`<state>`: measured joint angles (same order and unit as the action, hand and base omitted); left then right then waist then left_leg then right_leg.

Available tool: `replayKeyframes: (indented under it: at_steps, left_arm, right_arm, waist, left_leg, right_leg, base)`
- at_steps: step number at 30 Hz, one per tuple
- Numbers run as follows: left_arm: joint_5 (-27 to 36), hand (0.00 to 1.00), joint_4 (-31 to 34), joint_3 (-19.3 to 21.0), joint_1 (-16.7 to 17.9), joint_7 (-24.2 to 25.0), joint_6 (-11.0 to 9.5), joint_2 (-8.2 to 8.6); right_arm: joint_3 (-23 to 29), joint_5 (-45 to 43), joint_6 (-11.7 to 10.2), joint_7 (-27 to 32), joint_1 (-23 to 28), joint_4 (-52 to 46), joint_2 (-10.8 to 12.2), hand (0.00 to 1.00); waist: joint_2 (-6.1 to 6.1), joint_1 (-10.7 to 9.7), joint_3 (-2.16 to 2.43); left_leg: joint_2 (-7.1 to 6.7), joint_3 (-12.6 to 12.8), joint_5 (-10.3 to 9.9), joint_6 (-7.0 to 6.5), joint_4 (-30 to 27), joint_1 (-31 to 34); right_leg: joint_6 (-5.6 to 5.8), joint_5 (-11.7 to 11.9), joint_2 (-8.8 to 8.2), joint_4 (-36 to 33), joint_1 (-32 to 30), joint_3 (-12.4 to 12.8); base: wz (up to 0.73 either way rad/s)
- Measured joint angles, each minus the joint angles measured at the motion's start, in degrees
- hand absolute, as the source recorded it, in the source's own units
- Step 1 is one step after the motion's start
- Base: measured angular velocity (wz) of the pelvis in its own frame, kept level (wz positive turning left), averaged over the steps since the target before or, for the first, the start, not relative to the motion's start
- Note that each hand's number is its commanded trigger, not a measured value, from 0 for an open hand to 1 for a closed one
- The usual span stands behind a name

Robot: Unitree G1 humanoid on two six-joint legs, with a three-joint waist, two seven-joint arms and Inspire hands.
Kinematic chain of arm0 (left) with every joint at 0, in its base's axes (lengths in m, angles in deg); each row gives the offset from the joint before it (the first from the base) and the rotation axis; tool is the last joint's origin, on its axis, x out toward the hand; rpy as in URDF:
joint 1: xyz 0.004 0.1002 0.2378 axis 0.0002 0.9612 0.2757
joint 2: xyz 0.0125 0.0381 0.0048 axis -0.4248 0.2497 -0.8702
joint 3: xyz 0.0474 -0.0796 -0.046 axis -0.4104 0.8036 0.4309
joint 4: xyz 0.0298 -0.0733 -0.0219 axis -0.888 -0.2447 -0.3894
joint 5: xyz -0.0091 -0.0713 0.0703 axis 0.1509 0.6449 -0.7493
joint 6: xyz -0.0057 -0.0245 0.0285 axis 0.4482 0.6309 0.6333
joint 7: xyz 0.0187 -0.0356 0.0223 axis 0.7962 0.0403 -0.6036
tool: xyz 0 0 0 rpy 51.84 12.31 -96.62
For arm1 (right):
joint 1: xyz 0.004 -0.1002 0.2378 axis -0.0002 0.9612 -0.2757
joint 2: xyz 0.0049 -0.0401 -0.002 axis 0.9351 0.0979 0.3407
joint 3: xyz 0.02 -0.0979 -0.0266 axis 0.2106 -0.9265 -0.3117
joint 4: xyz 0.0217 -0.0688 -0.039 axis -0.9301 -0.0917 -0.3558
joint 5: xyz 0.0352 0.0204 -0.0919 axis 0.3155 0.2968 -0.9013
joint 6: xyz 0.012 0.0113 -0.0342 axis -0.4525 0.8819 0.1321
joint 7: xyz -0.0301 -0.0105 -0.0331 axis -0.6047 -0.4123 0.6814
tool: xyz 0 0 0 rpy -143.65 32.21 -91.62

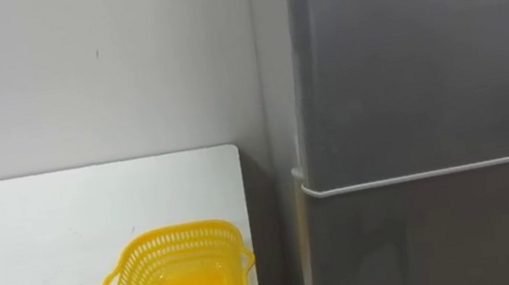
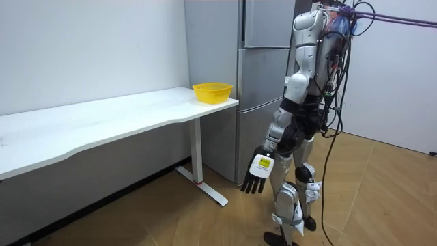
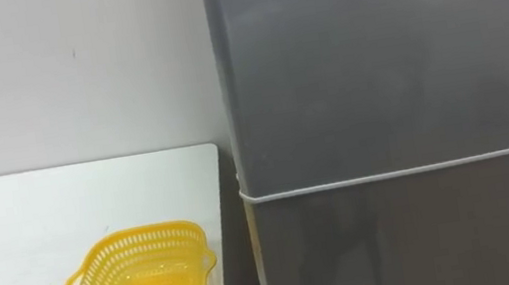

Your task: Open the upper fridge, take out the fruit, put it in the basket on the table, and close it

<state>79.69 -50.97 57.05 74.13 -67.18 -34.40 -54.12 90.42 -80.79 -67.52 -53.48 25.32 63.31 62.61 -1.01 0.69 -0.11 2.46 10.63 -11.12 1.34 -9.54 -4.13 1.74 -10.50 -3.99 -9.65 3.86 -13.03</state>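
Head stereo pair: two eyes set side by side, close before the grey fridge (image 1: 428,86), facing its front and the wall (image 1: 93,76). Shared field: fridge front, table (image 1: 44,224) end, yellow basket (image 1: 179,280). Room camera: farther off, on the robot's left, looking along the table toward the fridge, robot in frame except its head.

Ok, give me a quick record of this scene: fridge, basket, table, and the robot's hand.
fridge: grey, upper and lower doors both shut
basket: yellow, empty, on the table near the edge by the fridge
table: white, against the wall, left of the fridge
left hand: hangs low at the robot's side, fingers relaxed, holds nothing
robot: stands before the fridge, facing it
task state: not yet begun
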Motion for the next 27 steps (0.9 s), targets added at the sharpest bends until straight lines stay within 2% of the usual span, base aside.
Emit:
replayKeyframes:
  at_steps: [7,8,10,12,13,15,17,19,20,22,25,27]
  left_arm:
    - [23.18,0.0,6.77,4.95,-2.14,-6.58,-4.46,-0.1]
    - [24.77,0.0,7.68,5.25,-2.08,-7.15,-4.81,-0.1]
    - [29.61,0.0,11.74,5.71,-1.9,-9.99,-6.94,-0.18]
    - [30.3,0.0,14.99,6.67,-1.96,-12.27,-8.28,-0.28]
    - [30.38,0.0,17.35,8.23,-2.18,-13.78,-9.43,-0.33]
    - [30.11,0.0,21.89,8.74,-2.17,-16.84,-11.41,-0.96]
    - [28.45,0.0,28.16,9.84,-2.11,-20.36,-12.35,-1.37]
    - [23.29,0.0,35.59,10.84,-2.3,-25.35,-13.58,-2.26]
    - [22.13,0.0,38.0,10.98,-2.27,-26.9,-13.57,-2.58]
    - [16.75,0.0,48.6,12.5,-2.4,-31.68,-13.94,-3.09]
    - [6.47,0.0,56.36,13.81,-2.51,-33.73,-14.1,-3.52]
    - [3.74,0.0,60.43,14.73,-2.54,-34.67,-14.09,-3.63]
  right_arm:
    - [1.04,-2.07,0.29,0.57,1.5,-2.21,-0.18,0.0]
    - [1.13,-2.27,0.28,0.63,1.77,-2.86,-0.18,0.0]
    - [1.3,-3.14,0.09,1.15,2.22,-3.35,-0.23,0.0]
    - [2.22,-4.25,-0.19,1.18,2.36,-3.34,-0.29,0.0]
    - [2.42,-5.59,-0.49,1.59,2.38,-3.36,-0.39,0.0]
    - [2.78,-8.39,-0.7,2.11,2.54,-3.3,-0.65,0.0]
    - [3.43,-9.81,-1.06,2.5,3.3,-3.42,-0.85,0.0]
    - [4.55,-10.78,-0.93,3.28,4.07,-3.61,-0.94,0.0]
    - [4.56,-10.77,-0.69,3.48,4.43,-3.94,-0.97,0.0]
    - [4.51,-10.94,-0.29,4.03,5.71,-5.19,-1.18,0.0]
    - [4.47,-11.7,0.23,4.03,5.7,-5.2,-1.65,0.0]
    - [4.37,-11.6,0.4,4.03,5.73,-5.23,-1.78,0.0]
  waist:
    - [0.35,2.22,0.04]
    - [0.36,2.38,0.05]
    - [0.39,2.76,0.07]
    - [0.53,3.07,0.15]
    - [0.64,3.21,0.18]
    - [0.82,3.14,0.18]
    - [1.07,3.85,0.28]
    - [1.59,4.2,0.48]
    - [1.7,4.32,0.53]
    - [1.97,4.51,0.6]
    - [2.64,4.5,0.67]
    - [2.87,4.44,0.65]
  left_leg:
    - [0.02,-0.27,-0.11,-0.08,0.69,-0.56]
    - [0.02,-0.29,-0.11,-0.08,0.72,-0.54]
    - [0.02,-0.36,-0.11,-0.08,0.77,-0.54]
    - [0.02,-0.31,-0.11,-0.08,0.78,-0.65]
    - [0.02,-0.18,-0.11,-0.08,0.78,-0.63]
    - [0.02,-0.26,-0.11,-0.08,0.78,-0.5]
    - [-0.03,-0.37,-0.11,-0.08,0.86,-0.43]
    - [-0.03,-0.27,-0.11,-0.08,0.88,-0.28]
    - [-0.03,-0.38,-0.11,-0.08,0.88,-0.25]
    - [-0.03,-0.54,-0.11,-0.08,1.0,-0.48]
    - [-0.09,-0.46,-0.11,-0.08,0.95,-0.76]
    - [-0.08,-0.45,-0.11,-0.08,0.83,-0.8]
  right_leg:
    - [0.0,0.0,0.13,-0.17,-0.21,0.3]
    - [-0.01,0.0,0.14,-0.19,-0.23,0.29]
    - [-0.04,0.1,0.2,-0.32,-0.23,0.31]
    - [-0.04,0.11,0.19,-0.36,-0.24,0.34]
    - [-0.04,0.11,0.19,-0.35,-0.28,0.33]
    - [-0.06,0.13,0.17,-0.35,-0.39,0.31]
    - [-0.06,0.13,0.15,-0.42,-0.52,0.34]
    - [-0.06,0.13,0.11,-0.62,-0.9,0.33]
    - [-0.06,0.13,0.12,-0.62,-0.9,0.33]
    - [-0.06,0.13,0.11,-0.77,-0.76,0.29]
    - [-0.06,0.13,0.11,-0.97,-0.81,0.73]
    - [-0.06,0.13,0.15,-0.97,-0.72,0.87]
  base:
    - [-0.03]
    - [0.0]
    - [0.0]
    - [-0.02]
    - [-0.04]
    - [0.0]
    - [-0.02]
    - [-0.04]
    - [0.0]
    - [0.0]
    - [-0.07]
    - [-0.02]
